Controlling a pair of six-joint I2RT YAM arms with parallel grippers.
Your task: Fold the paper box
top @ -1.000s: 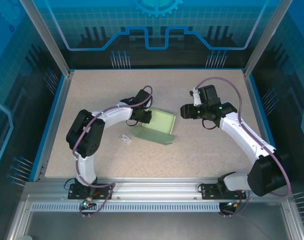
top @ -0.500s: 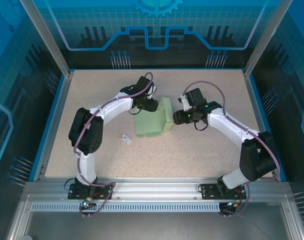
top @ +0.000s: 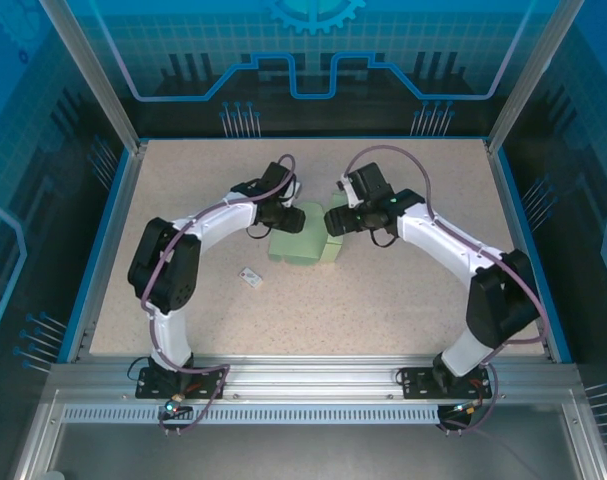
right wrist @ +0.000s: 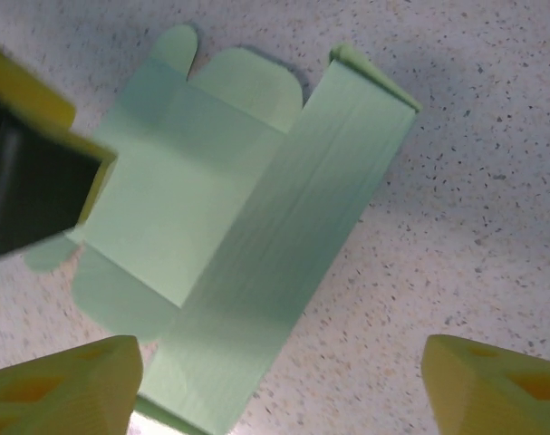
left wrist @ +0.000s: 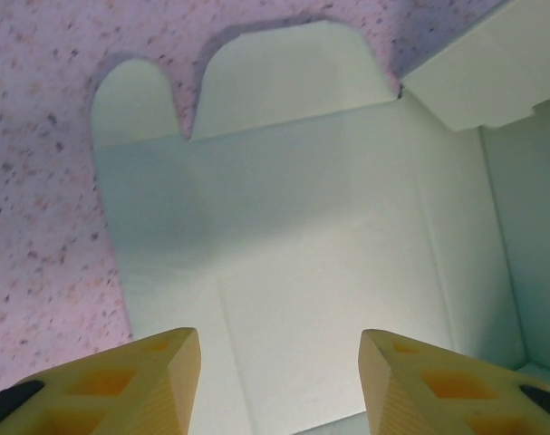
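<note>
Fingers on both arms have just spread apart: the left fingers (left wrist: 120, 381) hang empty just above the paper box (top: 303, 248), seemingly having let it go, and the right fingers (right wrist: 66, 381) have shifted in from close by. The box lies mid-worktop (top: 403, 290), one panel laid over, end flaps loose. Folding looks roughly half done, I'd say.

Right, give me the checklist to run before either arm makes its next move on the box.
1. Left gripper free of load: ok, open over the pale mint-green cardboard box.
2. Right gripper free: ok, wide open.
3. Box closed up: not ok, rounded flaps spread out.
4. Small white printed tag clear of box: ok, lies apart.
5. Clearance between the two grippers: tight.
</note>
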